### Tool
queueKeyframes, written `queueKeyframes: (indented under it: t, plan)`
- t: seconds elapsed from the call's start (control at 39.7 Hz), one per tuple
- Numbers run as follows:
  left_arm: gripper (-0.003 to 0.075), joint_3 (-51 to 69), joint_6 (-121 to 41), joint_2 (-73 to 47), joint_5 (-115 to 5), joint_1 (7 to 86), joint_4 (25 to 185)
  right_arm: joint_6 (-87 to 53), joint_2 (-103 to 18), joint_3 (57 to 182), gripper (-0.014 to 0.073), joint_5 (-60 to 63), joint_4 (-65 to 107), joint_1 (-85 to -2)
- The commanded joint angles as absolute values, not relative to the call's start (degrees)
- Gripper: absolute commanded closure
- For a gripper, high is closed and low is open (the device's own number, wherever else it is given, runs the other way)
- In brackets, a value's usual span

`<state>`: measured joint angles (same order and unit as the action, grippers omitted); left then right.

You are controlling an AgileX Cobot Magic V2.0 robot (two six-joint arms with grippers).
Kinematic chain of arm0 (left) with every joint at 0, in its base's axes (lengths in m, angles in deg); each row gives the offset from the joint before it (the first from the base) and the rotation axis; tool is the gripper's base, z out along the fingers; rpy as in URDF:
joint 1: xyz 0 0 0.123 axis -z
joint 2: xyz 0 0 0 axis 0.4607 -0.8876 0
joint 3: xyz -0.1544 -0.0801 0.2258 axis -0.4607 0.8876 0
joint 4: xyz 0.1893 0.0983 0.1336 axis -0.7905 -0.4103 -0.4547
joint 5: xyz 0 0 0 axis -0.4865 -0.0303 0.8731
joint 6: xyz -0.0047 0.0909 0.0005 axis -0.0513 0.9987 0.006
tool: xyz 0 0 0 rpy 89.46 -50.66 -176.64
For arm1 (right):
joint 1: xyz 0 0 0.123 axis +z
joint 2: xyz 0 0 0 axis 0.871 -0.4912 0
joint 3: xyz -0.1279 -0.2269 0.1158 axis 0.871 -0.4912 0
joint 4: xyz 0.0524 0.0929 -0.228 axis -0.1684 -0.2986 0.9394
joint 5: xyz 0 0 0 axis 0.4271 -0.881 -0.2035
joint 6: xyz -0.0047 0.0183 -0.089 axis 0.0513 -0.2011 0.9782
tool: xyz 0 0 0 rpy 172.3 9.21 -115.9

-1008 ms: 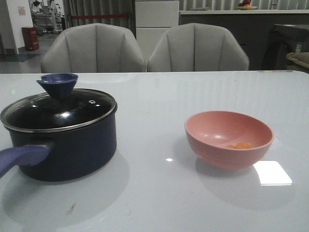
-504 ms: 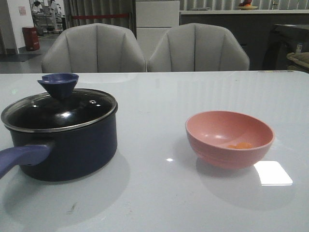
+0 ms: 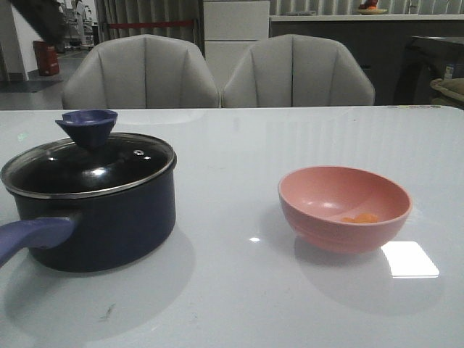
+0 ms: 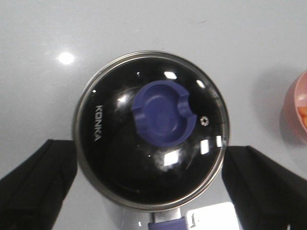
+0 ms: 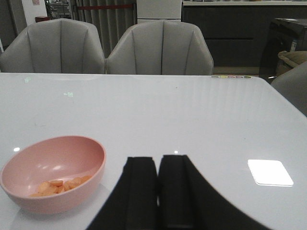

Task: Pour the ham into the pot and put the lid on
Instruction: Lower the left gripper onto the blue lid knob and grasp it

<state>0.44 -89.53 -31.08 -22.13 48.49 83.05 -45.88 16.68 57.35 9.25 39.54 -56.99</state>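
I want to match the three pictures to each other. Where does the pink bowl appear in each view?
Front view: the pink bowl stands right of centre, apart from the pot.
Left wrist view: only its rim shows at the right edge, beside the lid.
Right wrist view: lower left, whole.
Shared landmark: the ham slices inside the bowl.

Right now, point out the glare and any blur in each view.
Front view: a bright rectangular reflection on the table beside the pink bowl. Left wrist view: light spots speckle the lid. Right wrist view: table glare again; the right gripper is dark and soft.
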Motion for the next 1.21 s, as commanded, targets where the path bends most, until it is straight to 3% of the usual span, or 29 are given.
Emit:
queueKeyframes:
  t: [0.0,0.3,0.71,1.01,1.18]
  plan:
    - [0.0075,-5.6,-92.5,-34.8,-22.8,50.4,82.3,-45.6,17.8,56.7,0.0447,14.0,40.3,-57.3]
    - [0.0075,-16.3,-97.7,-48.0,-13.5,51.2,78.6,-45.6,17.8,56.7,0.0447,14.0,40.3,-57.3]
    - [0.0075,-21.7,-100.7,-54.9,-8.1,51.2,80.0,-45.6,17.9,56.7,0.0447,14.0,40.3,-57.3]
    - [0.0157,-21.9,-101.1,-57.6,-4.7,51.2,81.4,-45.6,17.9,56.7,0.0447,14.0,40.3,-57.3]
    - [0.0164,-22.0,-101.1,-59.0,-5.0,51.2,82.5,-45.6,17.9,56.7,0.0447,14.0,40.3,-57.3]
